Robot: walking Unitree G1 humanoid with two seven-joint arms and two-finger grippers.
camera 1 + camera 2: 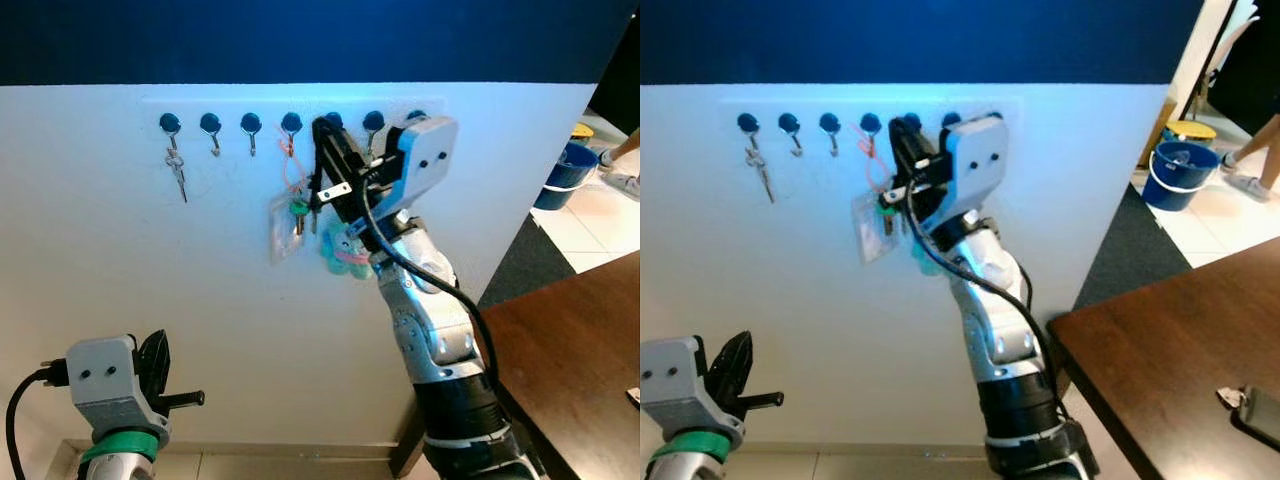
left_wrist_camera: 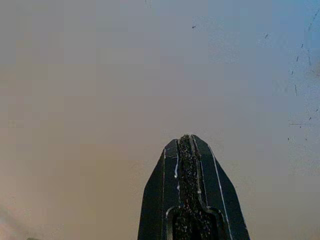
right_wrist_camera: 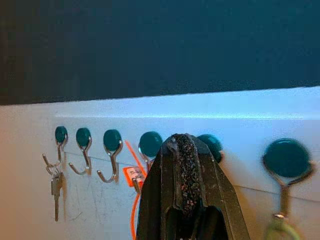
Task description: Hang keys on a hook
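The right gripper [image 1: 322, 135] is raised against the white wall [image 1: 100, 280], its black fingertips up at the row of dark round-headed hooks [image 1: 251, 124], just beside the hook [image 1: 291, 123] that carries an orange loop [image 1: 291, 165]. In the right wrist view the two fingers [image 3: 186, 170] lie pressed together with no gap, and nothing can be seen between them. A bunch of keys [image 1: 298, 212] with a clear plastic tag [image 1: 284, 228] hangs from that orange loop, close against the wrist of the right arm, and a turquoise and pink flower-shaped fob [image 1: 343, 250] dangles just beside it; which hook the fob hangs from is hidden by the arm. A separate silver key [image 1: 177, 170] hangs on the first hook at the far left. The left gripper [image 1: 196, 398] is held low near the wall, its fingers closed flat on each other and empty. A dark wooden table [image 1: 570, 340] stands to the right, and a blue bucket [image 1: 568, 170] sits on the floor beyond.
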